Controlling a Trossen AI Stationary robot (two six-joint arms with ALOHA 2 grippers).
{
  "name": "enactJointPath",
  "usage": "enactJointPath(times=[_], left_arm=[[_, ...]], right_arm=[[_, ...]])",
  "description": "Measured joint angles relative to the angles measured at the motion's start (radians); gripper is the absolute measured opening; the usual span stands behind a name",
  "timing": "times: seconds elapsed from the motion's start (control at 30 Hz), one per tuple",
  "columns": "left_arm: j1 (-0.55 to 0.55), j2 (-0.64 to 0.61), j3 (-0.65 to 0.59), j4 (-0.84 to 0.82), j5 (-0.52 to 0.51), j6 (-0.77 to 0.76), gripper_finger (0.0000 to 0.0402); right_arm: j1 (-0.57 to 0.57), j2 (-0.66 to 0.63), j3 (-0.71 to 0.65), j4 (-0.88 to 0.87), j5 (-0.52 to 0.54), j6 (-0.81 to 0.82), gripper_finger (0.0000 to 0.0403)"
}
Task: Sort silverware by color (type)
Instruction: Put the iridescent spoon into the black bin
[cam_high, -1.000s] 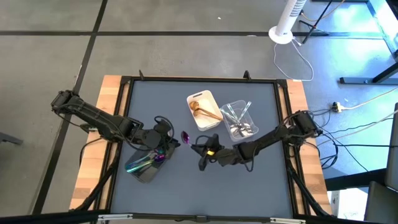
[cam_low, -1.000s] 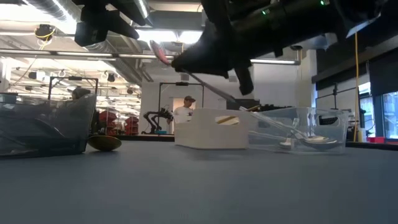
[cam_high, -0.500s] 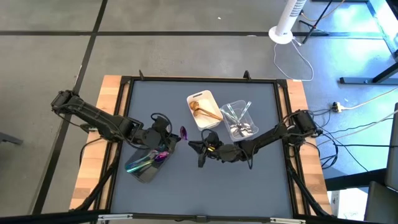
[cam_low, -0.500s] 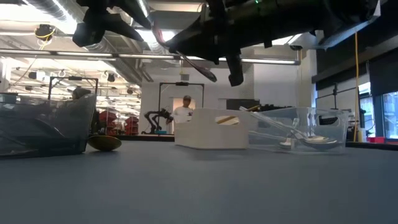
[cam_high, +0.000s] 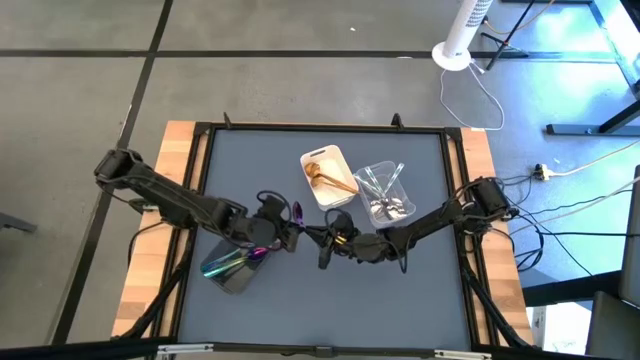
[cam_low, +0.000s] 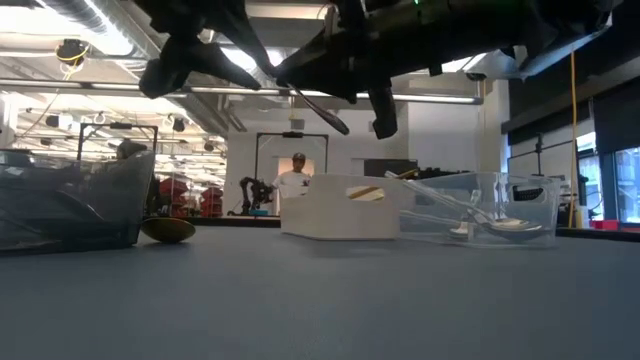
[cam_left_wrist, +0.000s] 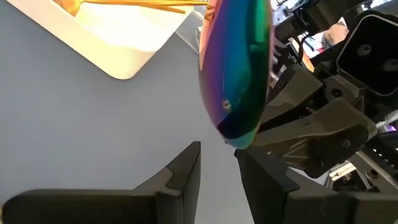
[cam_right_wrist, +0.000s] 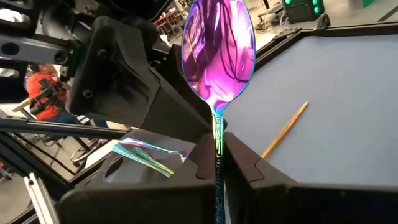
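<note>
Above the blue tabletop (cam_high: 300, 310), the right gripper (cam_high: 322, 238) pinches an iridescent spoon (cam_right_wrist: 217, 59) by its handle, bowl raised toward the left gripper (cam_high: 283, 232), whose fingers (cam_left_wrist: 177, 177) stand slightly apart just beside it, with the white tray (cam_high: 328, 176) beyond.

1. The iridescent spoon (cam_right_wrist: 217, 53) has its handle running down between the right gripper (cam_right_wrist: 217, 163) fingers and off the frame's bottom edge, so its end stays unseen.
2. In the left wrist view, the spoon's bowl is cut by the top edge above the left gripper (cam_left_wrist: 217, 168).
3. In the high view, fingertips of both grippers are too small to judge.
</note>
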Motion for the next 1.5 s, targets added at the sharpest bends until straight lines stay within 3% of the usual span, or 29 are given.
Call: enactJointPath(times=[0.5,1.03,1.5], left_arm=[[0.0,0.01,0.0,0.028,-0.181,-0.029,0.0105],[0.033,0.01,0.0,0.104,-0.183,-0.029,0.0103],[0.033,0.009,0.0,0.094,-0.188,0.012,0.0013]], right_arm=[[-0.001,0.0,0.001,0.008,0.062,0.005,0.0],[-0.007,0.0,0.002,0.015,0.058,0.007,0.0],[-0.007,0.0,0.002,0.017,0.055,0.008,0.0007]])
